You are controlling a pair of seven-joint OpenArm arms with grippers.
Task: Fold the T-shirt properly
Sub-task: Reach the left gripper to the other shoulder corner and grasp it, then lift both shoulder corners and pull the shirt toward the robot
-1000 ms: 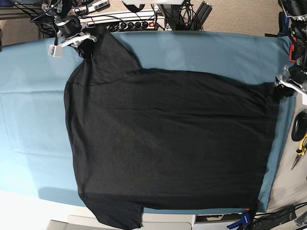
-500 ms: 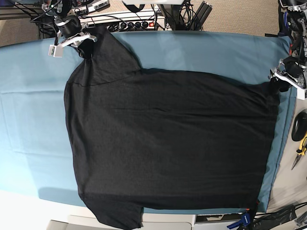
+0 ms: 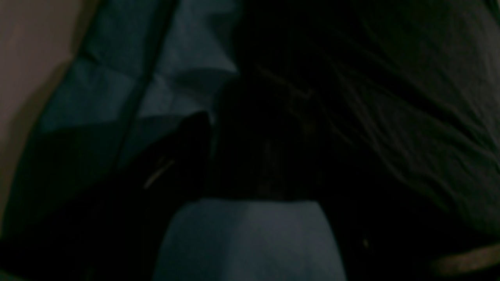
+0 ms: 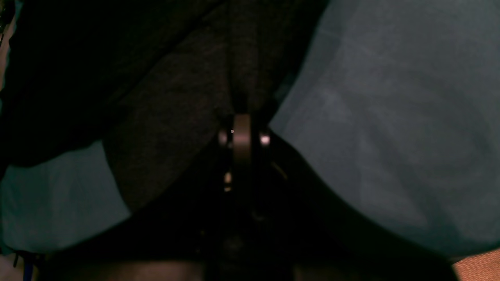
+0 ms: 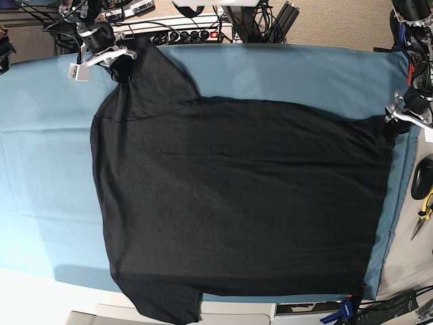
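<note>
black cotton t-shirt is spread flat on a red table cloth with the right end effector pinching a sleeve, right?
Not quite: the table cloth is teal, not red, as the base view shows. The black cotton T-shirt does lie spread flat, the right end effector pinching a sleeve.

Base view looks straight down over the T-shirt (image 5: 237,203); both wrist views press close to its edges.

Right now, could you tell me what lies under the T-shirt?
The teal table cloth shows around the spread black T-shirt, so it lies beneath. Anything else underneath is covered.
</note>
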